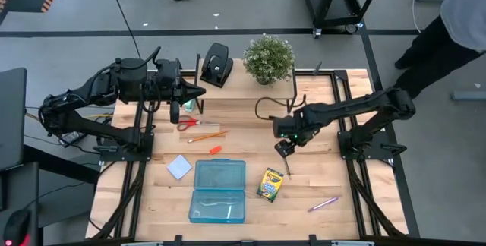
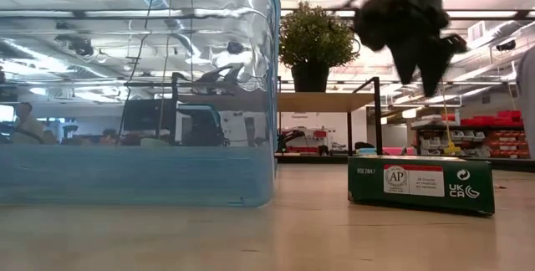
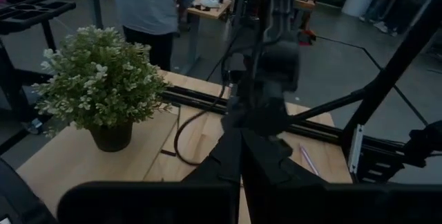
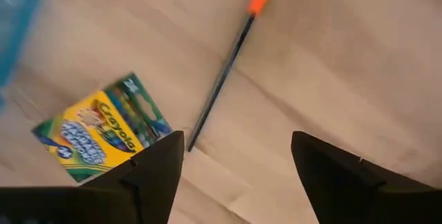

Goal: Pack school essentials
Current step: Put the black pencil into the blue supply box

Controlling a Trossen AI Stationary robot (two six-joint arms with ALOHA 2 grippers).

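Note:
My right gripper [image 1: 282, 150] hovers open above the table's middle, pointing down. Right under it lies the grey pencil [image 4: 219, 82] with an orange end, flat on the wood between the two fingers' lines and untouched. Just on the near side lies the yellow-green crayon box [image 1: 270, 184] [image 4: 102, 137]. The pink-purple pen [image 1: 323, 203] lies near the front right. Red-handled scissors [image 1: 194, 124], the orange pencil [image 1: 205, 135], a small orange piece [image 1: 216, 149] and the pale blue note pad [image 1: 179, 166] lie left of centre. My left gripper [image 1: 196, 92] waits shut at the far left.
An open clear blue case [image 1: 219, 191] sits at the front centre, filling the left of the low view [image 2: 134, 87]. A potted plant [image 1: 269, 58] and a black hole punch [image 1: 216, 64] stand at the far edge. A person stands beyond the table's far right corner.

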